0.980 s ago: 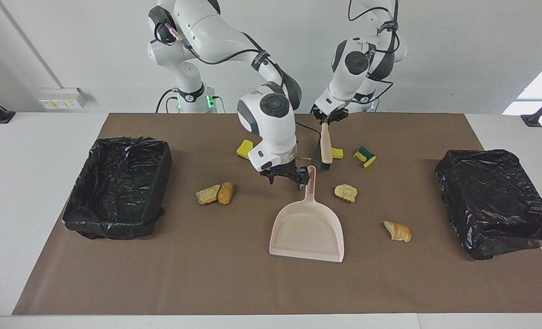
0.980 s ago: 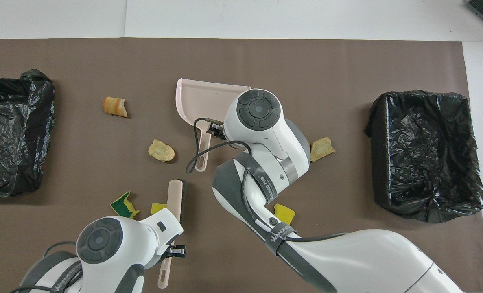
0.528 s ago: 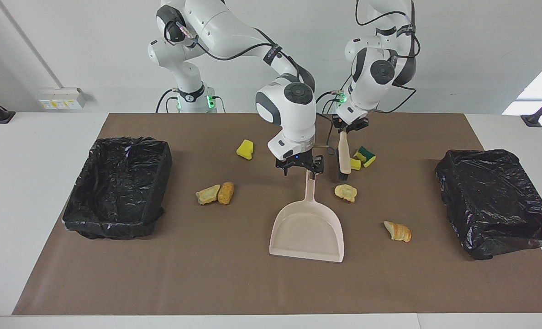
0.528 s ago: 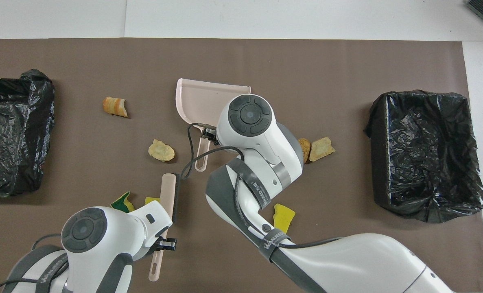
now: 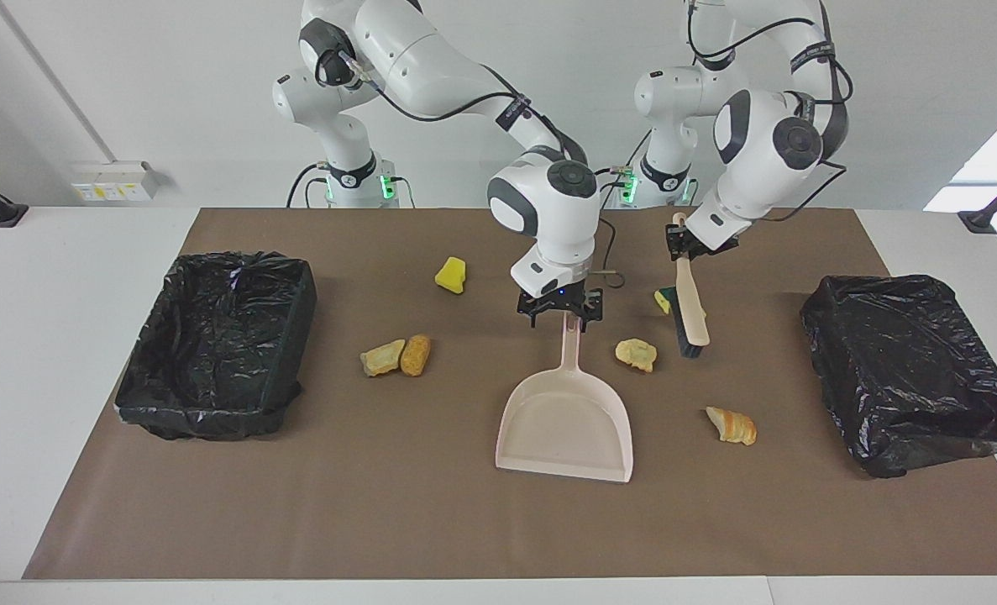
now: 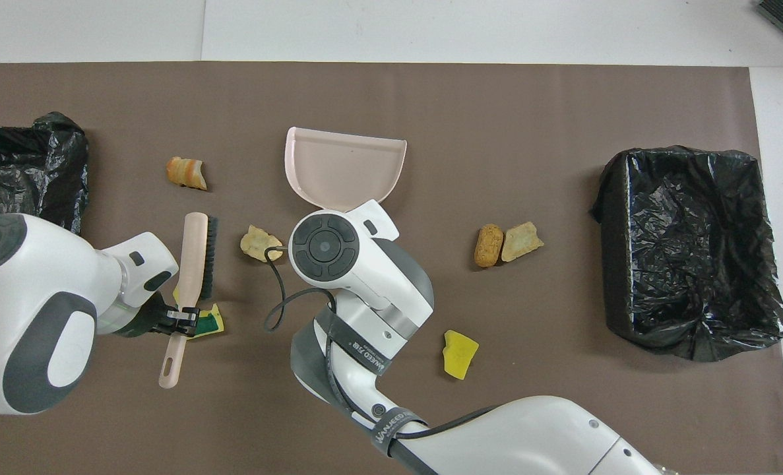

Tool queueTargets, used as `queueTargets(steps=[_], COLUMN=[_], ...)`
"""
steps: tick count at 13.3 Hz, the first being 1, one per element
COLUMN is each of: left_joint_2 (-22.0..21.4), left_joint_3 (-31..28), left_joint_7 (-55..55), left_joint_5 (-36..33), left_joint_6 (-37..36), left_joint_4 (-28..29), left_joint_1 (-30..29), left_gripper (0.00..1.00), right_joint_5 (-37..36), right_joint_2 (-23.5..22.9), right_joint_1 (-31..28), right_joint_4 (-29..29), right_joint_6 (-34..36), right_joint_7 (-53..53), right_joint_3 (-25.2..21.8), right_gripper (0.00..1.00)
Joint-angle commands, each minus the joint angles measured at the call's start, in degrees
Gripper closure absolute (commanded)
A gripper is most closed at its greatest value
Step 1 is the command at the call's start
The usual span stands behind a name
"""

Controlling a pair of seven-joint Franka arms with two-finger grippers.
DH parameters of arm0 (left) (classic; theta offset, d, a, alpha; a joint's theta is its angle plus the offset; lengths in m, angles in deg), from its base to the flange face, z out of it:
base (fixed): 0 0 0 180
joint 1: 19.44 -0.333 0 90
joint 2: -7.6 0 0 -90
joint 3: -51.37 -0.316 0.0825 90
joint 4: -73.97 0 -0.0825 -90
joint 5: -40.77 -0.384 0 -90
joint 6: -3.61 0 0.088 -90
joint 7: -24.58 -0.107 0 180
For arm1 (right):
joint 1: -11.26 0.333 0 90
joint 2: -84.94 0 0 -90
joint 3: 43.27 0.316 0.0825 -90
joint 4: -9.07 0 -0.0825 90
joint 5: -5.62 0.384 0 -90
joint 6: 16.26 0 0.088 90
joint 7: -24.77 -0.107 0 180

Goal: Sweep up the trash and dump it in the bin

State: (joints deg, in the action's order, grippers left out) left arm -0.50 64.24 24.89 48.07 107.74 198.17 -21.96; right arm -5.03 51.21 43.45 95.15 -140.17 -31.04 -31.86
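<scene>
The left gripper (image 5: 690,244) clamps a brush (image 5: 690,307) by its smooth handle, bristles sideways. The right gripper (image 5: 560,308) stands spread over the handle of the glossy pink dustpan (image 5: 567,420).

Right arm reaching over mid-table, right gripper (image 5: 560,310) pointing down with jaws standing wide, left arm held higher, left gripper (image 5: 688,245) clamping tight.

You can read only one marking: a grey band (image 6: 359,351) around the right arm carries light lettering that looks like "WANFEED", and a second grey band (image 6: 394,422) lower on the same arm repeats it. The letters are small, so the spelling is uncertain.
</scene>
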Motion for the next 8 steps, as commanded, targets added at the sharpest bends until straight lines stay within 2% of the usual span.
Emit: queueTargets(steps=[1, 3, 4, 6, 7, 8], left_joint_2=[5.8, 9.4, 12.2, 18.5, 21.6, 24.1], left_joint_3=[-0.6, -3.9, -5.0, -5.2, -5.3, -5.6], left_joint_7=[-1.1, -3.2, -4.6, -7.9, -13.5, -20.9], left_joint_5=[-5.4, -5.7, -6.1, -12.0, -14.5, -15.0], left_joint_6=[-2.4, -1.7, -1.5, -0.9, 0.5, 4.0], left_joint_4=[-8.4, -13.5, -17.0, -24.4, -27.4, -29.0], left_joint_1=[1.0, 1.8, 2.4, 2.4, 2.1, 1.7], left_gripper=[1.00, 1.00, 1.00, 1.00, 1.00, 1.00], right_joint_5=[-1.8, -2.3, -3.1, -4.7, -5.1, -5.6], right_joint_2=[-0.7, -1.1, -1.5, -1.7, -1.6, -1.7], right_joint_1=[-0.1, 0.1, 0.1, 0.3, 0.4, 0.4], right_joint_4=[-1.4, -2.4, -3.3, -3.9, -3.9, -3.9], right_joint_6=[-0.5, -0.4, -0.4, 0.1, 0.3, 0.3], right_joint_7=[-1.1, -1.1, -1.2, -1.3, -1.2, -1.2], right_joint_3=[0.1, -0.2, -0.2, -0.1, -0.2, 0.0], right_gripper=[0.08, 0.12, 0.16, 0.20, 0.21, 0.29])
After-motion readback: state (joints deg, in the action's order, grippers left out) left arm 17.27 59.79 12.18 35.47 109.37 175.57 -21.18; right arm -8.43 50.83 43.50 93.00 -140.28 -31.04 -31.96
